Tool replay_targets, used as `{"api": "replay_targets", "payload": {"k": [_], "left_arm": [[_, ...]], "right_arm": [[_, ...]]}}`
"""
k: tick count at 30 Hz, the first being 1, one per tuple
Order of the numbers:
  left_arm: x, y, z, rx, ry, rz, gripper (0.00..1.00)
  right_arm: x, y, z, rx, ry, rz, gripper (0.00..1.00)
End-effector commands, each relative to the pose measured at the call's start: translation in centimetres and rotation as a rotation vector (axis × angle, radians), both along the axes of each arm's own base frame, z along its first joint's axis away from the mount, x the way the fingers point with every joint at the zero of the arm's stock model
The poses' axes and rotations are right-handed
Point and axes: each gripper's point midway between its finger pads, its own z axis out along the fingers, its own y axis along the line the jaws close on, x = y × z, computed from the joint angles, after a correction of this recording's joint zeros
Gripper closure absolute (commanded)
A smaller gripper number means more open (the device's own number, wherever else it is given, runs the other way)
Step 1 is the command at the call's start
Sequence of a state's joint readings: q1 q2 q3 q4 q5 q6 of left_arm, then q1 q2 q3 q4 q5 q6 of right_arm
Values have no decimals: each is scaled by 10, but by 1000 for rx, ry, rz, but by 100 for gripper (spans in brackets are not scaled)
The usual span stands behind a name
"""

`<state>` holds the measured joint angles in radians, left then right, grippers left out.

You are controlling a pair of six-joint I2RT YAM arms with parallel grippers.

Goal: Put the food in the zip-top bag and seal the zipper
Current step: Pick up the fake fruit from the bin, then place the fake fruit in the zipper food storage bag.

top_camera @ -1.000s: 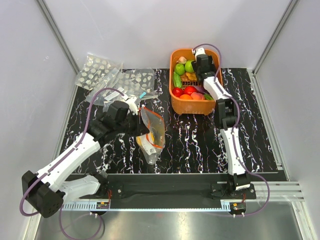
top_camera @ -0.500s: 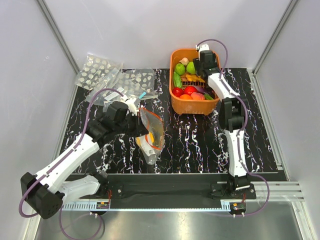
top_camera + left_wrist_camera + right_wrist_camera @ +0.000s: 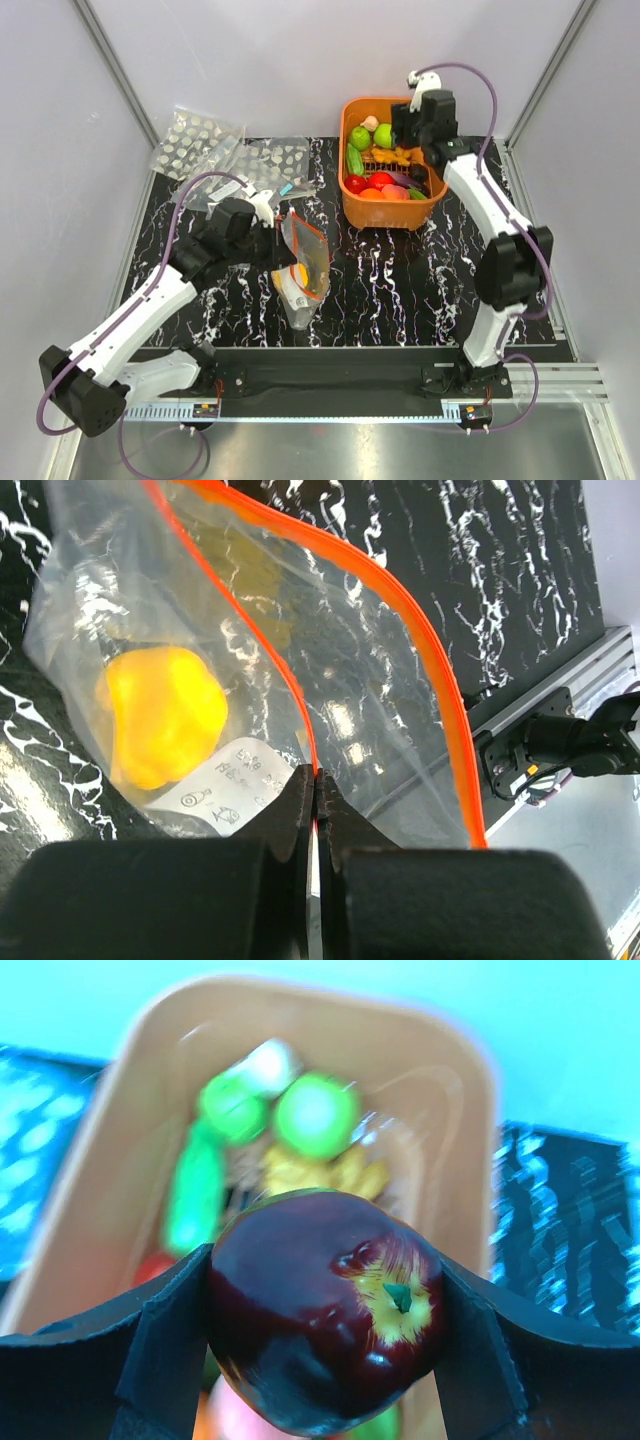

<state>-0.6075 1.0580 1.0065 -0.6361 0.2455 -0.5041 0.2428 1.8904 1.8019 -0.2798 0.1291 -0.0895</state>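
Over the orange basket (image 3: 392,216), the right gripper (image 3: 322,1360) has its jaws spread wide around a dark purple fruit (image 3: 300,1290), gripped on both sides and held up above the rest of the food. The left gripper (image 3: 315,788) is pinched fully shut on 1 lip of the zip-top bag (image 3: 305,262), right at the zipper (image 3: 425,640), so the mouth gapes open. There's 1 yellow pepper (image 3: 160,715) inside (the bag sits on the black marbled mat (image 3: 400,290), well apart from the basket).

My take for the carry: come in above the mouth, between the 2 red-orange strips, and release low so the fruit doesn't bounce off the free lip. Soft plastic will probably sag, so I'd hold that pinched lip up and taut.
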Motion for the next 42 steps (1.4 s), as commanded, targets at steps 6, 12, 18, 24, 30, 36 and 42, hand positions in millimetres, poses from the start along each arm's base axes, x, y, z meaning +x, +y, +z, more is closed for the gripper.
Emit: {"api": "replay_targets", "payload": {"k": [6,12,18,24,30,36,42], "left_arm": [[9,-23,33,-69,-63,-79,100],[10,-39,30,-72,-40,-115,100],[10,-36,28,-47,-46,-98,100],[7,-31,26,-29,-41,-94,100],[5,-25,30,-23,-54,-82,100],[3,-25,31,-22,-53,-86,100],[3,-21,33,-21,-62,-71,100]], "right_arm": [[-109,50,27,210,31,200,55],[-176,76,30,303,86,337,55],[-242,123,39,364,132,549,55],[-277,159,35,428,179,673,56],[-297,194,17,454,246,748,57],[-312,218,-2,453,297,785,57],[-308,220,-40,405,361,725,57]]}}
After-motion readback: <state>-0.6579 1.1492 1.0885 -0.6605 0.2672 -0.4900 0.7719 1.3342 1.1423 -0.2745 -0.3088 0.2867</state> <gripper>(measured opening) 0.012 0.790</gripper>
